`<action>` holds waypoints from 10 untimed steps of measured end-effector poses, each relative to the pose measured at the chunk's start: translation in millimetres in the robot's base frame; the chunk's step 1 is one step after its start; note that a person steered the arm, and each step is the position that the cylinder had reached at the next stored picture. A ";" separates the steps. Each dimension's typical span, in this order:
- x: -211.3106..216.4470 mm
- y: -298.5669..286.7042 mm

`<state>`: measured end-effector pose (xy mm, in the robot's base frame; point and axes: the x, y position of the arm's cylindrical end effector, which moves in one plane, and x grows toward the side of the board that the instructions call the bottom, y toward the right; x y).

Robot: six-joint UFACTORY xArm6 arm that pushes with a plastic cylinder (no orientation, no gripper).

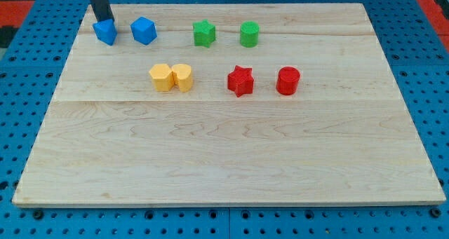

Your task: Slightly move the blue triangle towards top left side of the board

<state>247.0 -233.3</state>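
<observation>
The blue triangle (105,31) lies near the top left corner of the wooden board (231,162). My tip (104,19) stands at the triangle's top edge, touching or nearly touching it, and the dark rod rises out of the view's top. A second blue block (144,30), many-sided, sits just to the right of the triangle with a small gap between them.
A green star (204,33) and a green cylinder (249,34) sit in the top row to the right. Two yellow blocks (171,78) touch each other at middle left. A red star (240,80) and a red cylinder (287,80) sit to their right.
</observation>
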 end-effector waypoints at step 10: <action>43.7 12.1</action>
